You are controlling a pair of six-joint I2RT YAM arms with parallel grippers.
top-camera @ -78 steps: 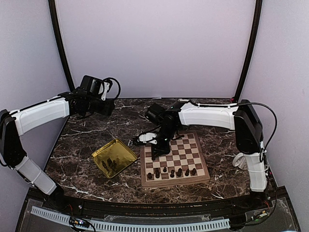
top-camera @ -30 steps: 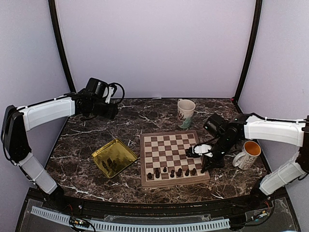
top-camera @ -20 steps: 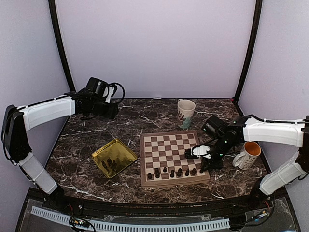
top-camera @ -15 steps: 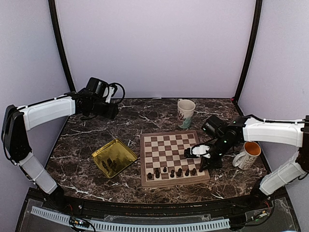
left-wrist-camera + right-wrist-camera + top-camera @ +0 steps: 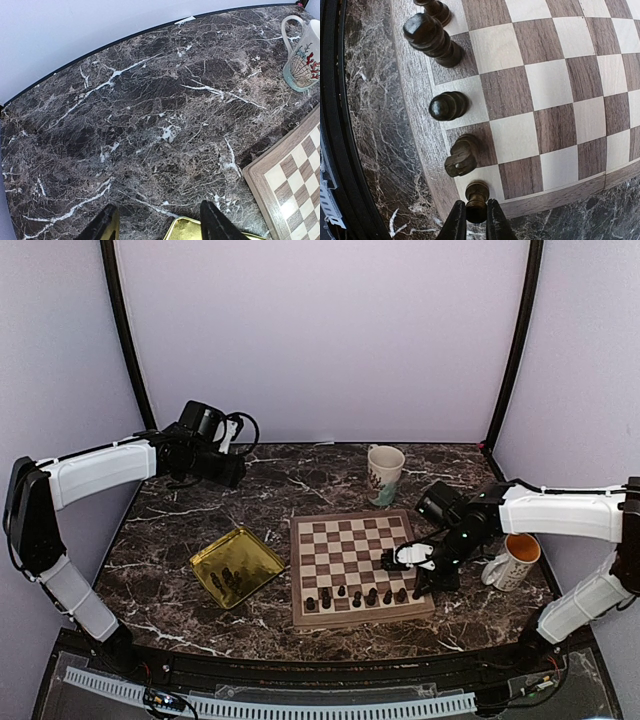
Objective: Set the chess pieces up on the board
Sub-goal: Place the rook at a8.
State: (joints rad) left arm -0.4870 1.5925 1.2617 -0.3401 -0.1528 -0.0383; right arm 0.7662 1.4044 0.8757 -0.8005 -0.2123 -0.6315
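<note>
The right gripper has its jaws set narrow on an upright corner piece, with no gap showing. The piece stands on the board at its 5 o'clock corner. Its long axis is vertical, so the way out is probably straight up. Some of the remaining chess pieces lie in the gold tray at 9 o'clock, nearer the left gripper, which is open and empty.

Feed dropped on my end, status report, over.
Left gripper open, empty. Right gripper straddling corner piece on board; grip unclear. Nothing in the way.
</note>
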